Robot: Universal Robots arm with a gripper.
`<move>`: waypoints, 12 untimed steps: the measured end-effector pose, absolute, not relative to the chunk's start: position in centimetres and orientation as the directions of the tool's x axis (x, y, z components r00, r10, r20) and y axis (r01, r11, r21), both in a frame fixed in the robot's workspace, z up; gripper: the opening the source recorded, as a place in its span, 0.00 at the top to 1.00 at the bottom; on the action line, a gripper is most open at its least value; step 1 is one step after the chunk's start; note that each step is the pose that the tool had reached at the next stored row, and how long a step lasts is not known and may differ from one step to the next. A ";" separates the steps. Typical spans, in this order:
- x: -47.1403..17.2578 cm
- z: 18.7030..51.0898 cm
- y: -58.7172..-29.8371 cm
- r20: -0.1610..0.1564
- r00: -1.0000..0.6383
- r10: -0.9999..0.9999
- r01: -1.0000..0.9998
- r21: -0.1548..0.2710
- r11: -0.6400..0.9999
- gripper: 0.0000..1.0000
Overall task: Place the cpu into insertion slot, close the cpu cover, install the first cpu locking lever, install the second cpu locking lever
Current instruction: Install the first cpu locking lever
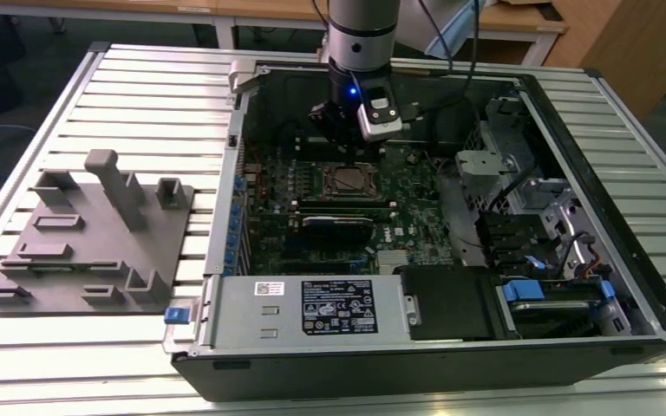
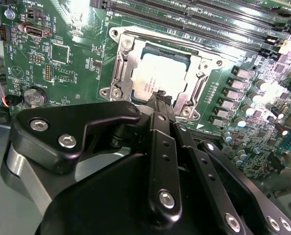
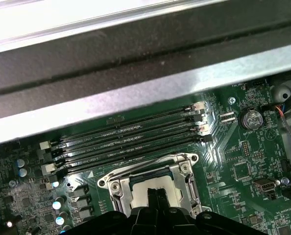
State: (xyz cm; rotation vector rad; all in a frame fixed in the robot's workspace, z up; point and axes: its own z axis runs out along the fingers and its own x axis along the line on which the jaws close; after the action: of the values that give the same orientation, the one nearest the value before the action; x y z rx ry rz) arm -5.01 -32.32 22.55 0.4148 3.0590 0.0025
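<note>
one gripper (image 2: 161,98) is hanging just above the cpu (image 2: 153,78), which is lying flat inside the insertion slot (image 2: 117,68) on the green motherboard (image 2: 62,54) in the open computer case (image 1: 610,286); its fingertips are sitting close together with nothing visibly clamped between them. the cpu cover (image 3: 180,169) is framing the chip in both wrist views, though whether it is fully down cannot be told. memory slots (image 3: 131,137) are running just beside one socket edge, so room there is looking tight, while bare board is leaving freer room on the other sides. a grey fixture tray (image 1: 90,251) is resting well apart on the slatted table (image 1: 114,78)
</note>
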 end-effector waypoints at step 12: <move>-5.0 22.5 -32.6 -0.054 -0.963 0.265 0.265 0.009 0.964 0.89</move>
State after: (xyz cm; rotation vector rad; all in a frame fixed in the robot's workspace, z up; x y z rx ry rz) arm -5.01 -32.55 22.55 0.4135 3.0592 0.0027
